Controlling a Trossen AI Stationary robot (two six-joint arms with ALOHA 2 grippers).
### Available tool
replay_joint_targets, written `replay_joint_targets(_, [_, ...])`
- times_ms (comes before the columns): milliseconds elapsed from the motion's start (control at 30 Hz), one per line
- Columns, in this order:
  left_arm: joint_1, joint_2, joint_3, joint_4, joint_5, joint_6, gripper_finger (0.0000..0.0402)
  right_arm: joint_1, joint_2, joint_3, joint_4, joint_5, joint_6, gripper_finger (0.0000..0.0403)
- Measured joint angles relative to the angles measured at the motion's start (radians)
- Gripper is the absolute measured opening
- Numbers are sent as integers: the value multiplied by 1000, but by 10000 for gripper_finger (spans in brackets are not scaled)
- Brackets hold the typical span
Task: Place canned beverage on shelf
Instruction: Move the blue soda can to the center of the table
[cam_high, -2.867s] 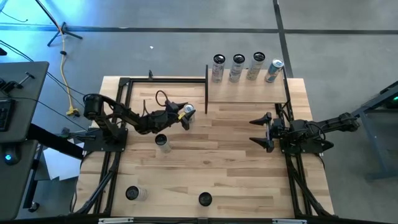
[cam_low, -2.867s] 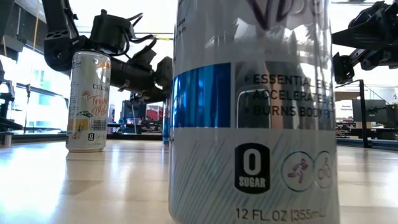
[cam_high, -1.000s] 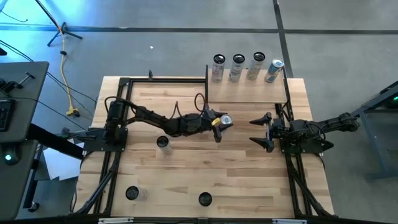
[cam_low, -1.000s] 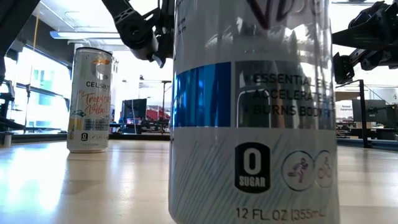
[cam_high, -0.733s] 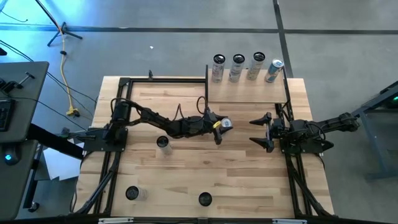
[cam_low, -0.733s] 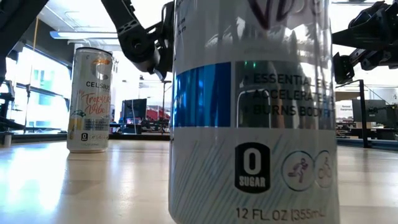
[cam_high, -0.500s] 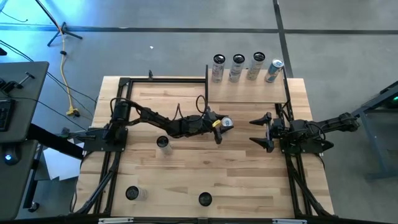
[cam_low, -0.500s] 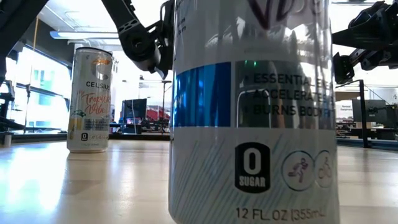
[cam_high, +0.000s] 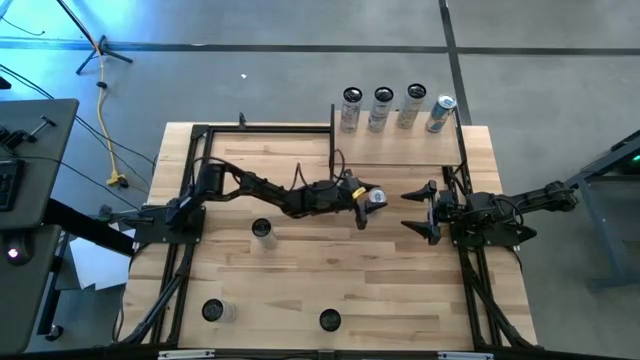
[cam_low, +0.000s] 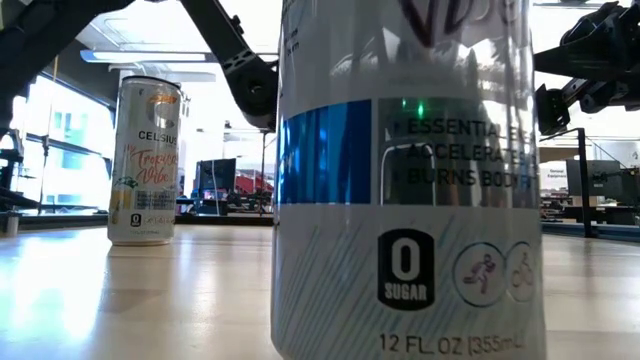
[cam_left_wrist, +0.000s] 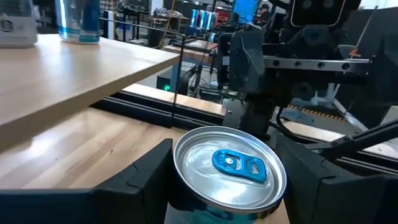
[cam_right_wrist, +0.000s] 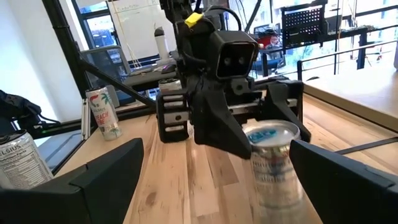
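Note:
The canned beverage (cam_high: 376, 196), silver with a blue pull tab (cam_left_wrist: 238, 164), stands upright between the fingers of my left gripper (cam_high: 372, 200) over the middle of the table. It is just in front of the shelf (cam_high: 395, 150), a light-wood board on black posts. Several cans (cam_high: 383, 97) stand along the shelf's far edge. My right gripper (cam_high: 417, 210) waits open at the table's right side, facing the held can, with nothing between its fingers. In the low view a large can (cam_low: 410, 180) hides the held one. My left gripper pinches the can's upper side wall (cam_right_wrist: 268, 154), just below the top rim, between its two fingers (cam_left_wrist: 140, 174). The fingers lie level and come from the table's left side. The can stays upright; I cannot tell whether its bottom is clear of the table.
Three more cans stand on the tabletop: one near the left arm (cam_high: 262, 229) and two by the near edge (cam_high: 213, 311) (cam_high: 330, 320). The shelf's board (cam_left_wrist: 62, 68) is higher than the held can's top. The right arm (cam_left_wrist: 249, 62) stands close beside the can.
My left gripper has carried the can toward the table's right edge and a little up, closer to the right gripper. The can has stayed upright in the hold. The right arm has kept still.

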Motion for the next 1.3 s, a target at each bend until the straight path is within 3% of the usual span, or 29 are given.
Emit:
replay_joint_targets(367, [21,74,138,-78,63,-19,202,0,0,0,0,1,0,389])
replay_joint_targets(567, [19,74,186,-200,35,-43,202,0,0,0,0,0,0,389])
replay_joint_targets(833, [19,72,197,-238,-18,-60,203,0,0,0,0,0,0,389])
replay_joint_targets(1300, [17,68,198,-235,-36,-60,272,0,0,0,0,-5,0,389])
